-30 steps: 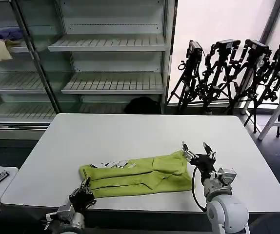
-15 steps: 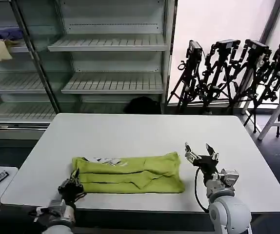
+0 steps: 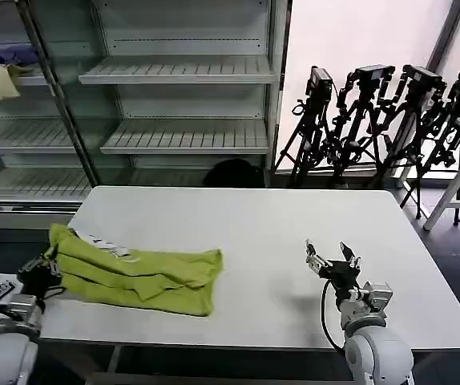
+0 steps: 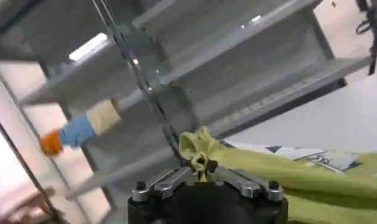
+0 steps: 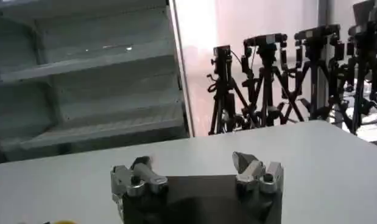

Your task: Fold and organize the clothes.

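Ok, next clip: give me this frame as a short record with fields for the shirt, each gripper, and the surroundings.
shirt: lime T-shirt, folded into a long bundle, lying at the left edge of the white table
left gripper: shut on a bunched corner of the shirt, at the table's left edge
right gripper: open, empty, above bare table at the right, apart from the shirt
surroundings: metal shelving behind the table; tripods at the right

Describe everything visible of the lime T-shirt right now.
The lime yellow-green T-shirt looks like soft cotton, folded into a wrinkled long bundle with a whitish print near its left end. It lies on the white table's left front part. The left end effector is shut on a bunched corner there. The right end effector, open, is apart from it.
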Robot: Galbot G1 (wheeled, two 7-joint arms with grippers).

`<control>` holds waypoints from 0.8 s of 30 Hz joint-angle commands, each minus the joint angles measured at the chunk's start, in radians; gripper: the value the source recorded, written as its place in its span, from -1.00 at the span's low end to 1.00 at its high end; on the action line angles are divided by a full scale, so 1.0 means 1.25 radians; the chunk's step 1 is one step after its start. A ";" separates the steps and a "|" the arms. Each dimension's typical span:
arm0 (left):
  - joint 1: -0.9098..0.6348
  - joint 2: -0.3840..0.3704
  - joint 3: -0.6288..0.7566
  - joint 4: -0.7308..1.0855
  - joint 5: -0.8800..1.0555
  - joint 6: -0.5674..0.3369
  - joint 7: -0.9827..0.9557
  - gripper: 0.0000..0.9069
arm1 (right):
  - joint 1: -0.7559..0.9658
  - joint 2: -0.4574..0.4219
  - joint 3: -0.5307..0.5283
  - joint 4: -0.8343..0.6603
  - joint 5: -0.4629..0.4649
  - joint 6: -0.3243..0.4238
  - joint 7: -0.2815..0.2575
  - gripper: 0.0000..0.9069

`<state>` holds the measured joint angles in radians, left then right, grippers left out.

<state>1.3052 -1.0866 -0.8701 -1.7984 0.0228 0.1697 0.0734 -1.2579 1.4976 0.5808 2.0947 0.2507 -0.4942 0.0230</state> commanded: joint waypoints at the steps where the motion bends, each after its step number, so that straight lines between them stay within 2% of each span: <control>1: -0.062 0.106 -0.081 -0.003 0.124 -0.020 0.070 -1.00 | -0.001 0.001 0.002 -0.008 -0.002 0.000 0.001 1.00; 6: -0.011 0.059 -0.033 -0.102 0.126 -0.017 0.072 -1.00 | -0.005 -0.002 0.011 -0.009 0.000 0.001 -0.001 1.00; 8: 0.010 0.010 0.012 -0.135 0.154 -0.032 0.069 -1.00 | -0.008 -0.001 0.013 -0.011 -0.001 0.002 0.000 1.00; 14: 0.054 -0.079 0.183 -0.159 0.279 -0.079 0.057 -1.00 | -0.011 -0.001 0.015 -0.017 -0.001 0.006 -0.001 1.00; 18: 0.057 -0.110 0.255 -0.169 0.317 -0.078 0.049 -1.00 | -0.016 -0.004 0.022 -0.020 0.000 0.009 -0.005 1.00; 24: 0.042 -0.115 0.308 -0.186 0.329 -0.054 0.049 -1.00 | -0.017 -0.008 0.030 -0.033 0.002 0.017 -0.008 1.00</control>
<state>1.3432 -1.1600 -0.6767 -1.9734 0.3195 0.1032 0.1323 -1.2785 1.4893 0.6129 2.0597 0.2524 -0.4747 0.0141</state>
